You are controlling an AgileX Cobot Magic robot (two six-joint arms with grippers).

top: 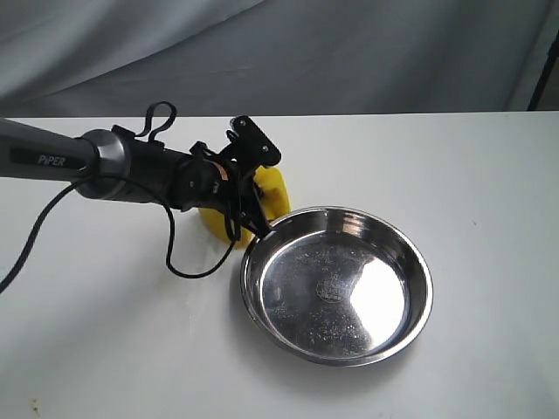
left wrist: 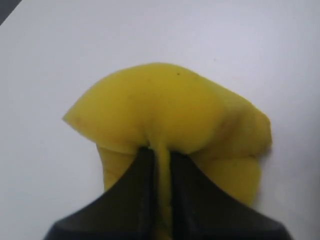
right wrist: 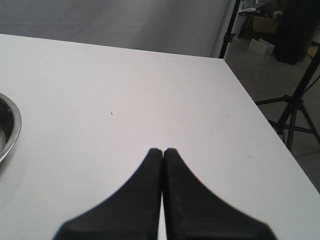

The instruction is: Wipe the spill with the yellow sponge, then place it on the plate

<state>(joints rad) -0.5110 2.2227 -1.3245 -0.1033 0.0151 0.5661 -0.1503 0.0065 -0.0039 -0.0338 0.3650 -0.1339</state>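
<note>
Firmly, the sponge (left wrist: 165, 110) is pinched by the left gripper (left wrist: 159, 150): a thin fold of the yellow foam is squeezed between the two black fingers (left wrist: 135, 185), which are nearly together, and the rest of the block is bulged out in lobes to either side and ahead of the tips. A faint brownish tinge is seen on one lobe, and a few dark specks on the top. Whether the sponge is pressed on the tabletop (top: 454, 175) or held just above it cannot be told.

In the exterior view the left gripper (top: 251, 225) is largely hidden by its camera mount, and only part of the sponge (top: 275, 194) is shown behind it. The sponge is placed left of the tabletop's middle, nearer the far edge than the near one, just beside the far-left rim of the plate (top: 421, 262). The plate is set about mid-table, upright, with nothing in it and its shiny base lit by a bright glare. A black cable (top: 175, 262) is looped from the arm down onto the tabletop towards the left edge.

The right gripper (right wrist: 162, 150) is closed on nothing, its fingers meeting, and is held over bare tabletop (right wrist: 125, 90) near the right edge, well apart from the plate (right wrist: 10, 125), of which only a sliver of rim is caught.
</note>
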